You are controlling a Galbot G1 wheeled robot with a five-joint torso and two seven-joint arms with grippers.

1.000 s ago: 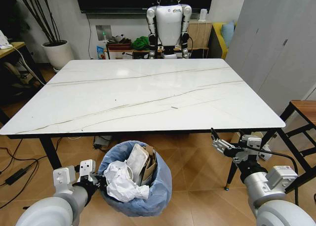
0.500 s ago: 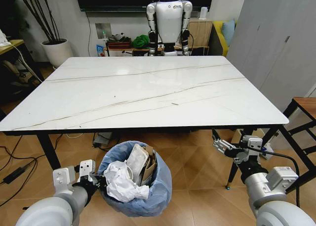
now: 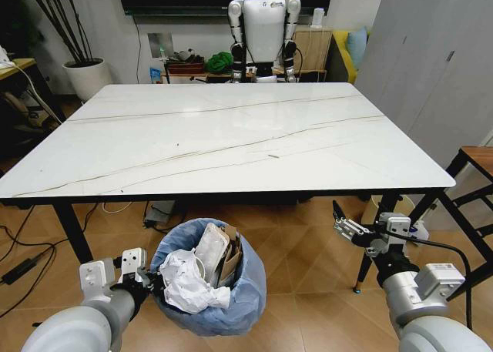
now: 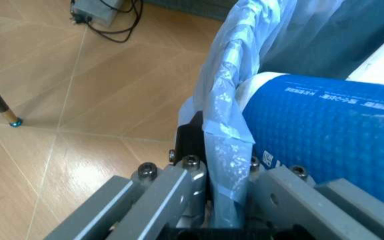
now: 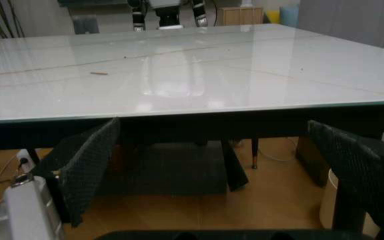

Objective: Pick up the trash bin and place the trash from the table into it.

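Since a second ago the table and room have slid up in the head view: the table's near edge sits higher in the picture and more floor shows, so it is the camera that has shifted, while the bin and both arms keep their places against each other.

The large rectangular white marble-look table with thin dark veins and a black edge [image 3: 223, 140] is the landmark, and its top is all but bare: one small brownish sliver [image 3: 273, 156] lies right of its centre, near the front edge. That fits a task close to done.

The small round trash bin lined with crinkly light-blue plastic [image 3: 206, 278] stands just in front of the table's near edge, below it and left of its middle, close enough for litter to be dropped in. It holds the trash: crumpled white paper [image 3: 187, 279] and torn brown cardboard [image 3: 229, 256], piled to the rim.

The left gripper [image 4: 219, 185] is at the bin's left rim, arm low and bent, its fingers [image 4: 178, 182] pinching the blue liner and rim between them, probably to carry the bin.

The right gripper [image 3: 341, 223] is held out level toward the table's front right leg, below the top, fingers [image 5: 85, 165] spread wide and empty.
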